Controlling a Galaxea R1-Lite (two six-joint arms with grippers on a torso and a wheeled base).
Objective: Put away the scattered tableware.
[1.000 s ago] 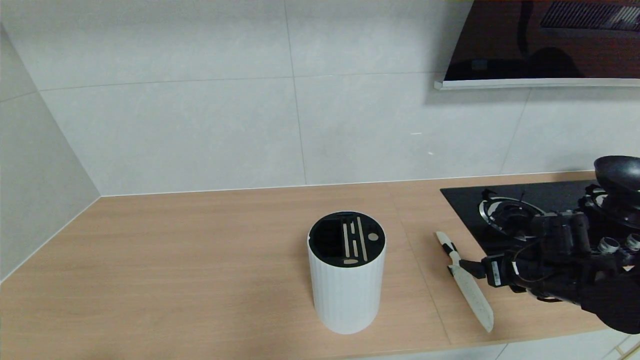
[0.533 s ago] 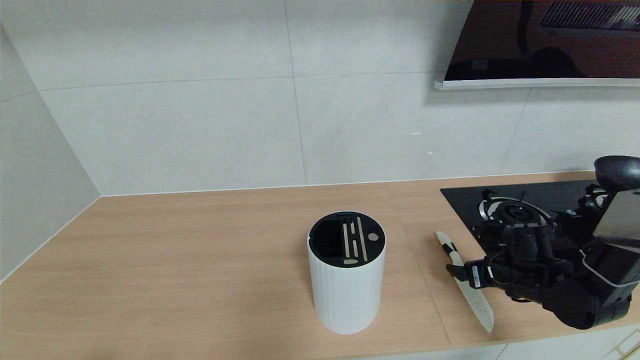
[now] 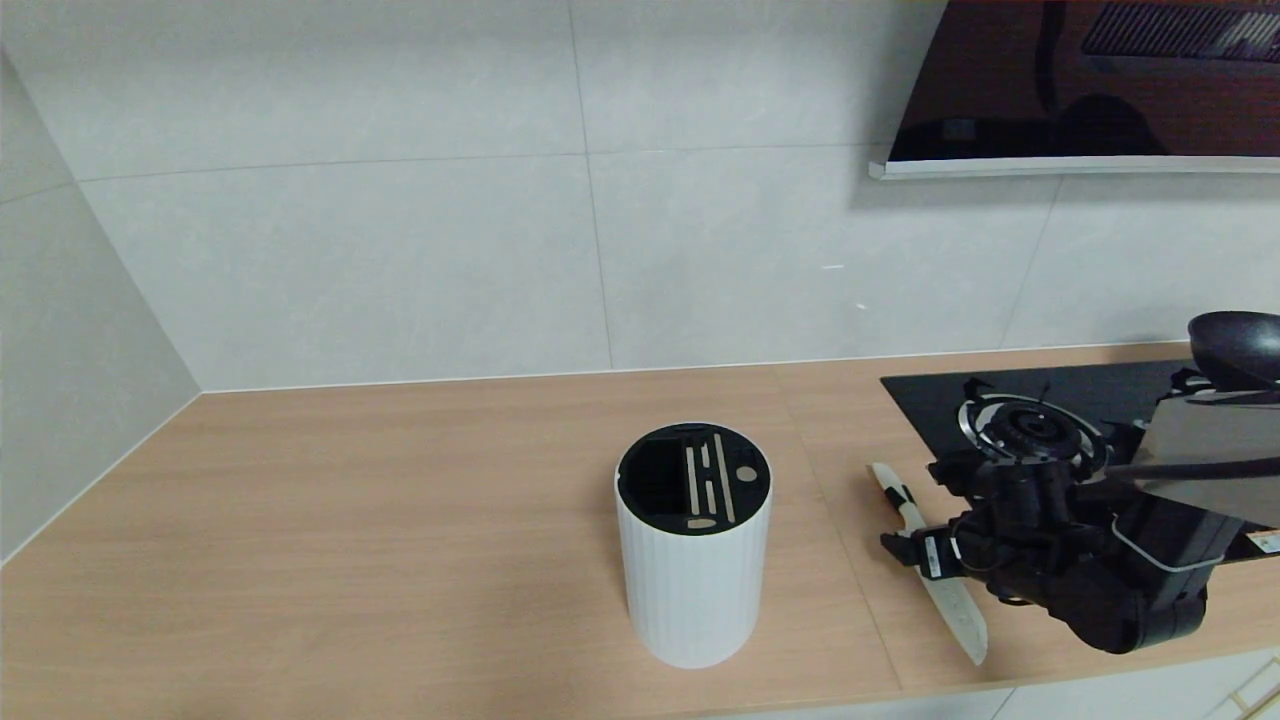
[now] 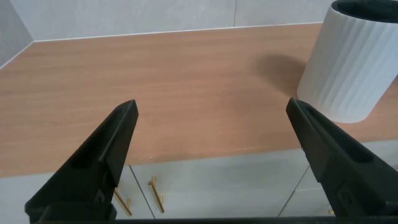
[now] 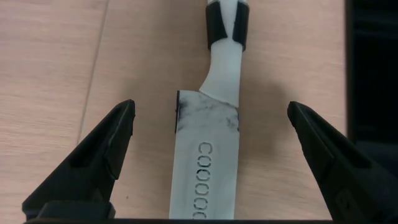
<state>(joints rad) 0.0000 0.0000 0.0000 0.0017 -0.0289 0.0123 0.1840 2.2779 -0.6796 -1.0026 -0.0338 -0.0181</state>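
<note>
White knife (image 3: pixel 957 612) lies flat on the counter (image 3: pixel 400 500) near the front edge, btwn the knife holder (image 3: pixel 693 560) & the stove (image 3: pixel 940 400). R gripper (image 5: pixel 210 109) hangs wide open just over it. Best to go straight down & pinch the handle, not the blade.

No word or number can be read anywhere on the tabletop (image 3: pixel 400 500). The nearest thing to print is on the white knife (image 5: pixel 208 155), which lies flat beside the hob (image 3: pixel 920 400). A single row of small dark rings runs along its blade in the right wrist view and spells nothing legible. A small white label (image 3: pixel 934 561) sits on the side of the right pincer (image 5: pixel 210 109) over the knife, its print too small to make out. A pale sticker (image 3: pixel 1262 541) with a red patch lies at the hob's front edge, likewise unreadable.
</note>
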